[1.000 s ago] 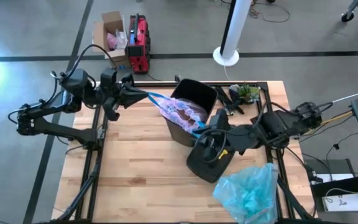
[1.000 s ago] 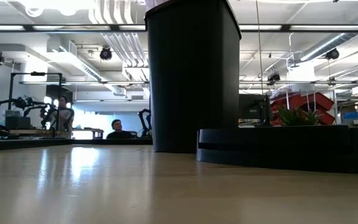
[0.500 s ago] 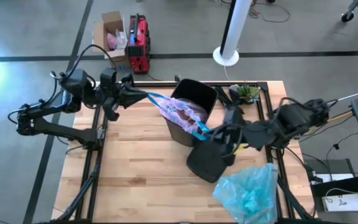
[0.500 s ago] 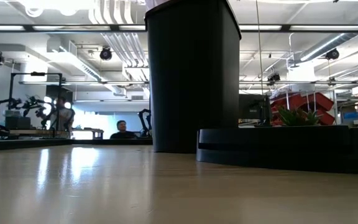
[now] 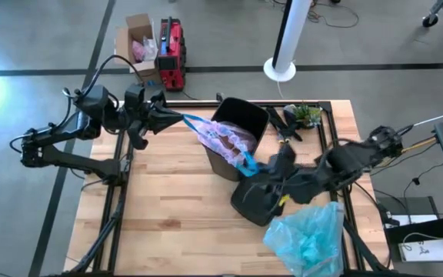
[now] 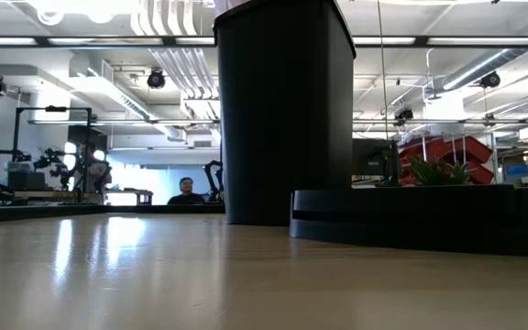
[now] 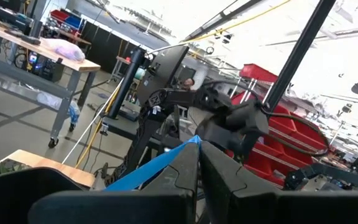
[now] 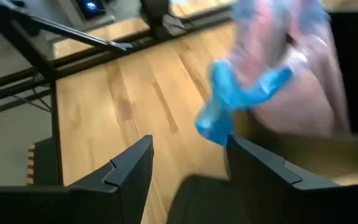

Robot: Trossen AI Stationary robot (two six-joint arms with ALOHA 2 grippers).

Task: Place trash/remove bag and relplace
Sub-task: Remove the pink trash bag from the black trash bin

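The bag (image 5: 228, 141) looks thin and limp; left end effector (image 5: 177, 118) pinches one blue tie (image 5: 194, 120), right end effector (image 8: 188, 163) gapes near the other.

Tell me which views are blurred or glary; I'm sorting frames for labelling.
Right wrist view: motion blur smears the blue tie and pink bag. Low view: black bin backlit against ceiling lights, sheen on the table. Left wrist view: background washed out. High view: glare at left edge.
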